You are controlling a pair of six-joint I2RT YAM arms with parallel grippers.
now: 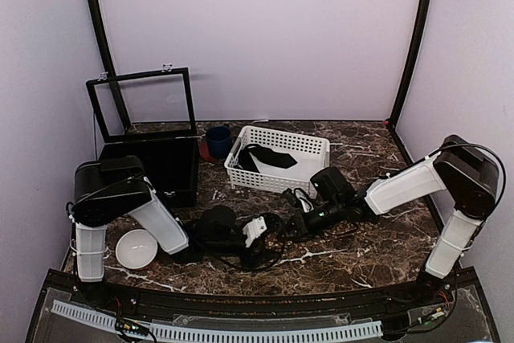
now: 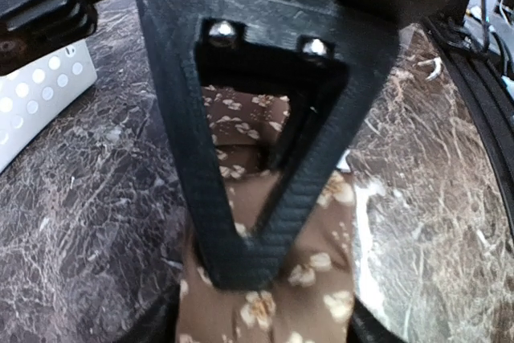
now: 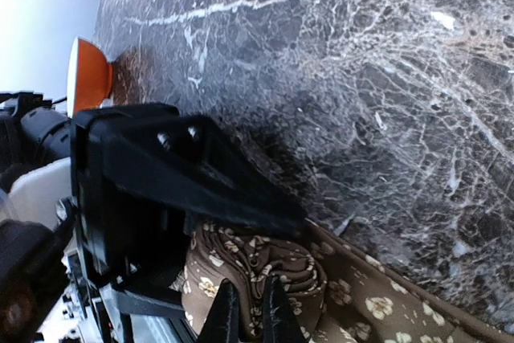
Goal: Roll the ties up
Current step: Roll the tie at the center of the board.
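Note:
A brown tie with tan flowers [image 2: 321, 279] lies on the marble between my two grippers. In the right wrist view its end is wound into a coil [image 3: 297, 259]. My right gripper [image 3: 245, 315] is shut on the coil's inner layers. Its black triangular finger [image 2: 205, 198] stands on the tie in the left wrist view. My left gripper [image 2: 261, 327] is open, with one finger at each edge of the flat tie. Its black finger [image 3: 209, 174] lies over the coil. In the top view the grippers meet at table centre, left [image 1: 265, 234] and right [image 1: 295, 222]; the tie is hard to make out there.
A white basket [image 1: 313, 144] holding a dark cloth [image 1: 269, 158] stands behind the grippers. A blue cup [image 1: 218, 140] is to its left. A black box [image 1: 161, 168] with its lid raised stands at the far left. A white bowl [image 1: 135, 248] sits by the left arm.

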